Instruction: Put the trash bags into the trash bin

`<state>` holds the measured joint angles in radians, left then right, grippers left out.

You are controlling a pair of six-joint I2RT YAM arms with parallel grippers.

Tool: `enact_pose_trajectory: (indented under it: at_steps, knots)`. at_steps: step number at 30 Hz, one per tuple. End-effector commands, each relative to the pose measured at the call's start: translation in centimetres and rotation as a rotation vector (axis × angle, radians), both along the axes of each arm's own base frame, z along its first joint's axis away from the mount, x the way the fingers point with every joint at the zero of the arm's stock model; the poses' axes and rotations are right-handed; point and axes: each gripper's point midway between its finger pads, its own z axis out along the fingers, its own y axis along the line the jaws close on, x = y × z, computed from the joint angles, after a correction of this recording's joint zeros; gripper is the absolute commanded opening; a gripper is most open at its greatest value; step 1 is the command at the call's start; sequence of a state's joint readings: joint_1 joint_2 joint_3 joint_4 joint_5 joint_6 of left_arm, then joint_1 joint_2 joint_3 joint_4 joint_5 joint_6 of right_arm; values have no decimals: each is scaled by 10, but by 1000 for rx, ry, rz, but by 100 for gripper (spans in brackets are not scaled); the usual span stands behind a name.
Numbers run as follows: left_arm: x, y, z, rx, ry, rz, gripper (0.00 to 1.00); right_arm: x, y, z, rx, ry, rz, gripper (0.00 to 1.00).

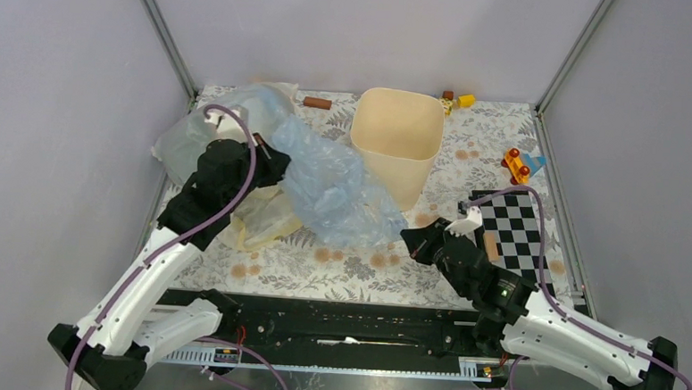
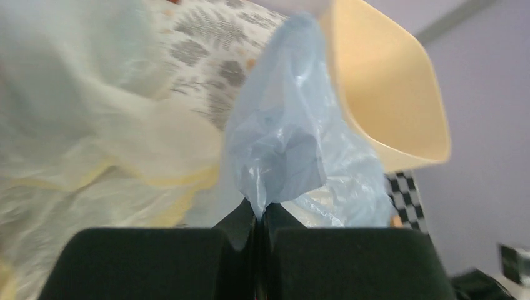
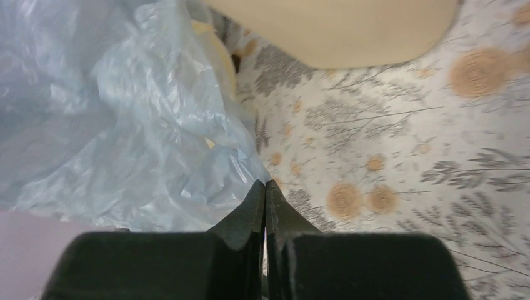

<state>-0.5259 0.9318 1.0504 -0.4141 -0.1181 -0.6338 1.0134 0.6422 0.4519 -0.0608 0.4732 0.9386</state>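
The pale blue trash bag (image 1: 330, 181) hangs stretched above the flowered table, from my left gripper (image 1: 275, 162) down to my right gripper (image 1: 409, 240). In the left wrist view the left gripper (image 2: 261, 215) is shut on a bunched end of the trash bag (image 2: 287, 144), with the cream trash bin (image 2: 387, 94) just beyond. In the right wrist view the right gripper (image 3: 265, 184) is shut, its tips pinching the lower corner of the trash bag (image 3: 125, 125). The trash bin (image 1: 406, 176) stands upright at the back middle, right of the bag, and its base (image 3: 337, 31) shows ahead.
A pale yellow bag (image 1: 265, 218) lies under the blue one at the left, and a bulky clear whitish bag (image 1: 184, 137) sits behind my left arm. A checkerboard (image 1: 511, 226) lies at the right. Small toys (image 1: 516, 165) and a brown cylinder (image 1: 316, 102) lie near the back. Walls enclose the table.
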Motion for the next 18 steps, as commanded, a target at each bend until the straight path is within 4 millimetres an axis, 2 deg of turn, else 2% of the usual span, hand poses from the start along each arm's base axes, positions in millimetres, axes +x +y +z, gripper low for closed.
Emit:
enact_pose_trajectory:
  at_steps: [1, 5, 9, 11, 15, 18]
  knots:
    - [9, 52, -27, 66, 55, 191, 1, 12, -45, 8, -107, -29, -184, 0]
    - [16, 73, -55, 58, 111, 249, 1, 11, -61, 19, -90, -63, -229, 0]
    - [21, 88, -67, 40, 131, 279, 1, 7, -78, 37, -44, -122, -259, 0]
    - [22, 86, -70, 28, 137, 264, 2, 5, -83, 49, -36, -163, -248, 0]
    - [21, 69, -67, -16, 121, 169, 11, -1, -85, 91, -80, -274, -165, 0]
    - [19, 61, -63, -32, 113, 126, 16, -7, -100, 142, -104, -342, -167, 0]
